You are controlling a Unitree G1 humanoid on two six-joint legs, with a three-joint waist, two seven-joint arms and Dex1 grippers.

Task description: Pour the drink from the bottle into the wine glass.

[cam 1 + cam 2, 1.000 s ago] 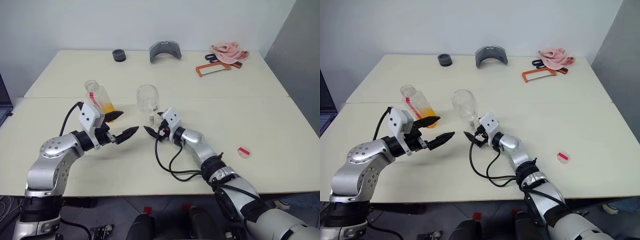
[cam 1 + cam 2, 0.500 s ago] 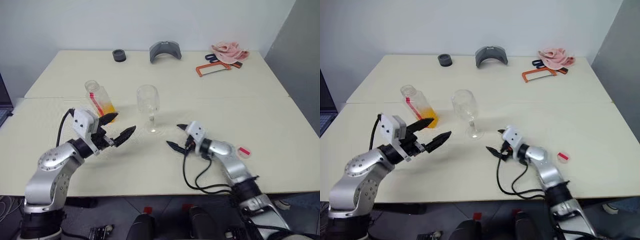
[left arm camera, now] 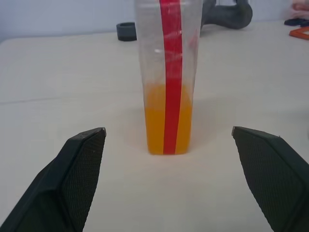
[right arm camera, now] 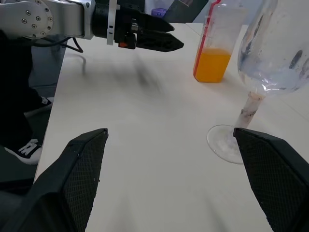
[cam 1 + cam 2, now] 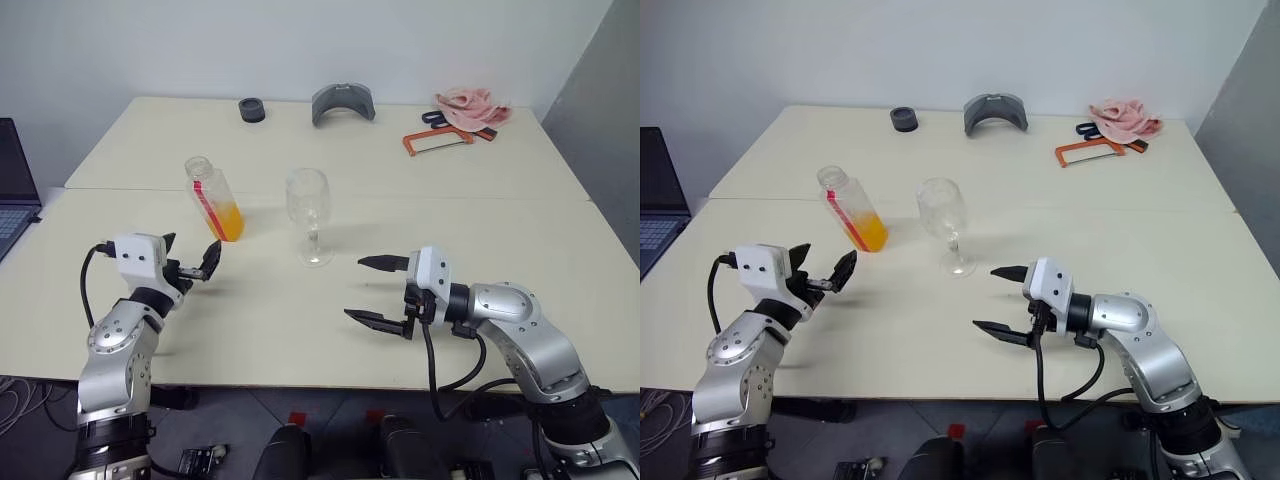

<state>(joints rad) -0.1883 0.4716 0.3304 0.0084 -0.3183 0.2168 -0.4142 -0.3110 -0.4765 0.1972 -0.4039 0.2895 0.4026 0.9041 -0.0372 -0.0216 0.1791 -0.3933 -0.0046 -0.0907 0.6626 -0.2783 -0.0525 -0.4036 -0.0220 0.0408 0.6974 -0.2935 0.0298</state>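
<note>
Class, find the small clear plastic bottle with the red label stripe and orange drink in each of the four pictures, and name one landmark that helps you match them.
Left eye view: small clear plastic bottle, left of centre on the table.
Right eye view: left of centre, beside the clear stemmed wine glass.
Left wrist view: centre, its top cut off, standing upright.
Right wrist view: upper right, behind the glass.
Shared landmark: the bottle's red stripe.

Bright, even light from overhead casts soft shadows on the table point(image 5: 420, 200); the right wrist view shows motion blur.
</note>
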